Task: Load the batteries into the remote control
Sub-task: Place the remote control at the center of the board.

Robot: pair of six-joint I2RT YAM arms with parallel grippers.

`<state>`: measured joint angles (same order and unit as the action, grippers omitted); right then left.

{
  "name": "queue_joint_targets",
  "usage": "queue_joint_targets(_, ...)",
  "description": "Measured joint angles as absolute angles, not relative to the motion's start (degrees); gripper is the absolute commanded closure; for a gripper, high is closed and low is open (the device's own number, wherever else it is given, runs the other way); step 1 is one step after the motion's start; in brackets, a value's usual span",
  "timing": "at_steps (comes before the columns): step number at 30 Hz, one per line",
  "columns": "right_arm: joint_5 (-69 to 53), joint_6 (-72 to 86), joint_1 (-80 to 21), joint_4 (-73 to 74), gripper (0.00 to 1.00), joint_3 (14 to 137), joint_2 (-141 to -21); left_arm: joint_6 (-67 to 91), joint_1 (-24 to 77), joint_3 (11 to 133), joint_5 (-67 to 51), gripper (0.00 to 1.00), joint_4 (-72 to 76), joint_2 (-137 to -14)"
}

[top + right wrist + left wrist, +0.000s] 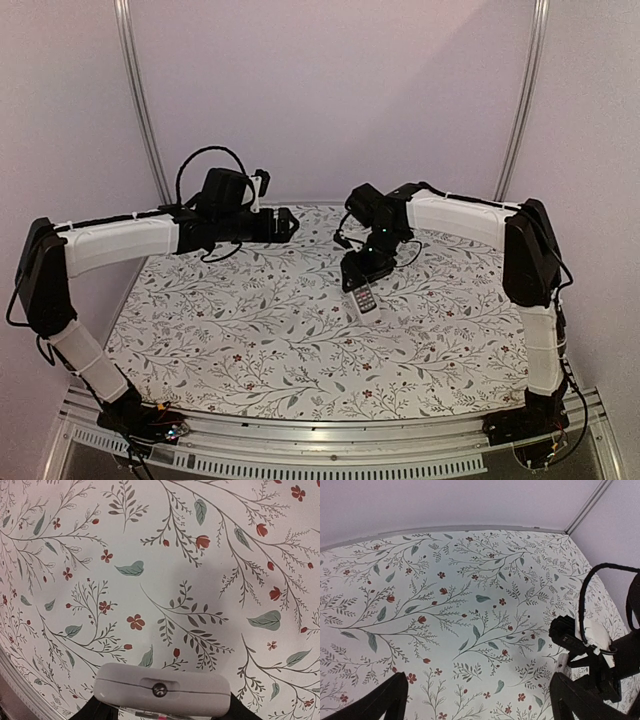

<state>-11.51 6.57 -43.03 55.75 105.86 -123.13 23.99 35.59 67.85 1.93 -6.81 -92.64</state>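
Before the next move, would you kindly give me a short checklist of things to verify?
1. Grip: right gripper shut on the remote control: ok.
2. Free hand: left gripper open and empty: ok.
3. Location of the batteries: not ok, none visible in any view.
4. Access to the battery compartment: cannot tell; the top view shows the button face up.
5. The two arms apart from each other: ok.

table [250, 340]: white, strewn with grey-green leafy sprigs and small red flowers
remote control [365, 299]: white body, black face with pale buttons
left arm [120, 245]: white covers, black joints
right arm [465, 218]: white covers, black joints
walls [330, 90]: pale lilac
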Motion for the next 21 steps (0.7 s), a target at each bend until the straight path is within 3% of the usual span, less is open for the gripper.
queue_joint_targets(12, -6.55, 5.32, -45.60, 64.62, 0.60, 117.05, -135.35, 25.78, 34.89, 63.53, 1.93, 0.00, -4.95, -92.66)
queue_joint_targets(19, -5.82, 6.02, -45.74, 65.58, 0.40, 117.73, -137.67, 26.26, 34.48, 62.87, 1.74, 0.01, -3.62, -92.68)
queue_joint_targets(21, -5.91, 6.39, -45.74, 65.56, 0.30, 117.73, -137.80, 26.44, 34.28, 62.81, 1.61, 0.00, -3.42, -92.68)
